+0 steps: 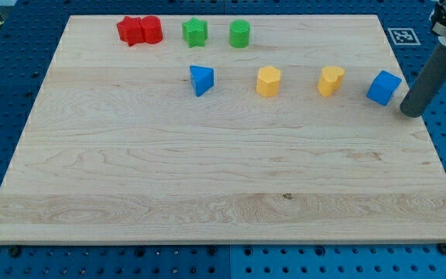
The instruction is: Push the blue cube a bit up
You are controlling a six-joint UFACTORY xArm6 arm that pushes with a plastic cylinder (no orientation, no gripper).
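Observation:
The blue cube [383, 87] sits near the right edge of the wooden board [207, 178], in the upper part. My tip [412, 113] is at the lower end of a dark rod that comes in from the view's top right. The tip stands just right of and slightly below the blue cube, with a small gap between them, at the board's right edge.
A blue triangular block [201, 79] lies left of centre. Two yellow blocks [269, 80] [331, 80] sit in the same row as the cube. A red star [131, 31], a red cylinder [152, 29], a green star [195, 32] and a green cylinder [240, 33] line the top.

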